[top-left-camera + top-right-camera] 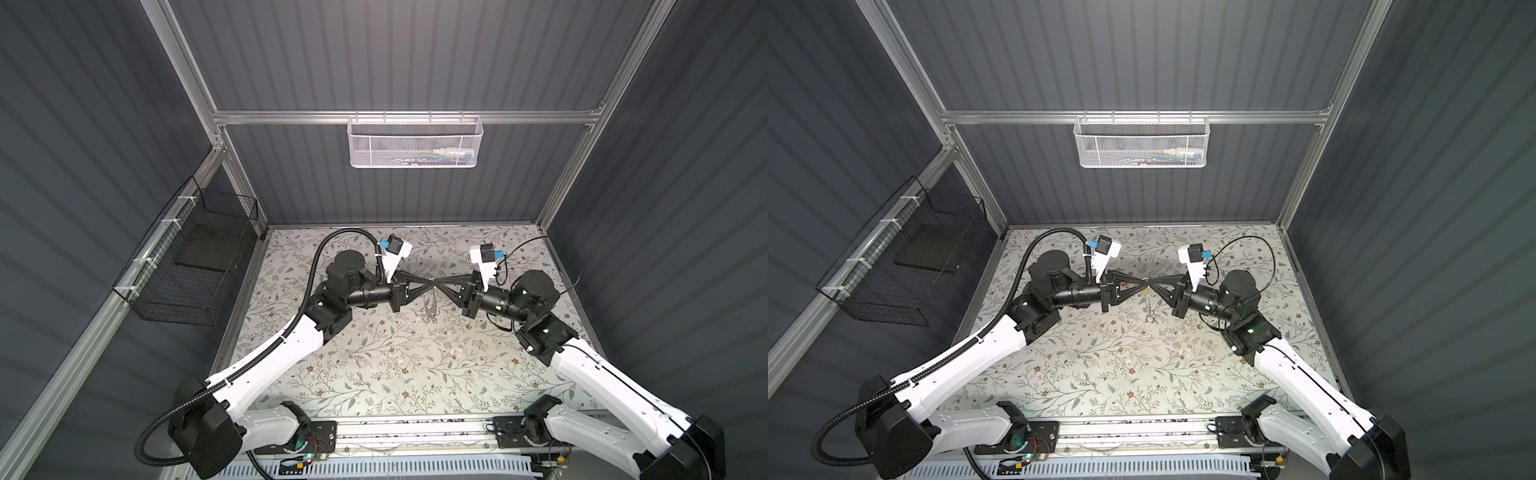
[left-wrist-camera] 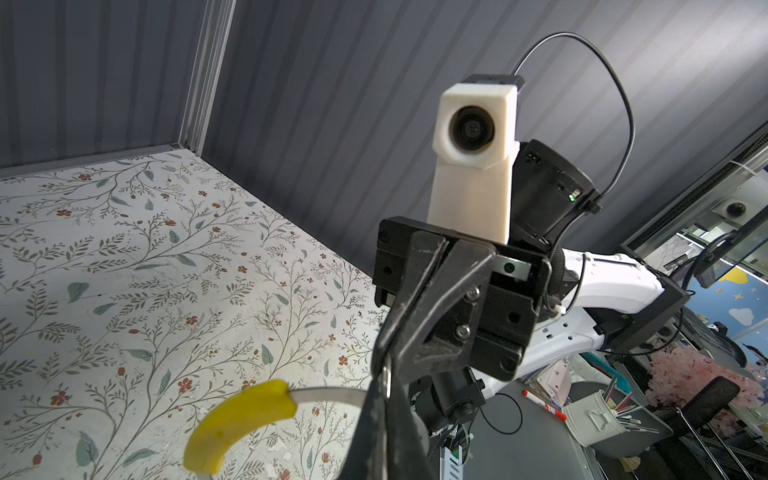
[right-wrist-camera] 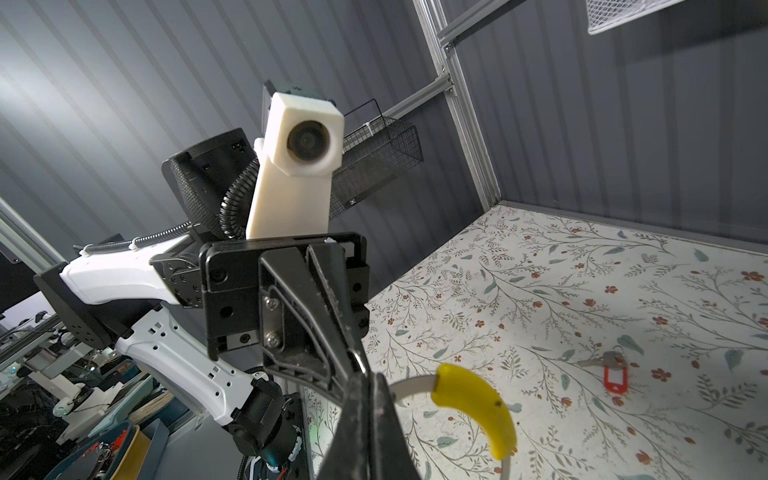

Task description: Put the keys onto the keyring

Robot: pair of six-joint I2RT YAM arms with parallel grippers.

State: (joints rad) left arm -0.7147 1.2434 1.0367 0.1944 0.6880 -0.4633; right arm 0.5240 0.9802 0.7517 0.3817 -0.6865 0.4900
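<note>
Gripping 1 keyring (image 2: 328, 395) in mid-air above the bench (image 1: 374, 365) with 2 claws, tip to tip: left claw (image 3: 359, 361) pressed together on the thin grey hoop, right claw (image 2: 380, 368) pinching the same hoop from the opposite side. Probably held this way to steady the hoop, or to work it open for threading. Leaving the 1 yellow section (image 3: 473, 399) free, just beside both pinch points. Keys (image 3: 609, 368) flat on the bench, well apart from the hoop and untouched, so likely no threading begun. Counting 1 red tag (image 3: 616, 380) and at least 1 silvery key; too small to tell more.
</note>
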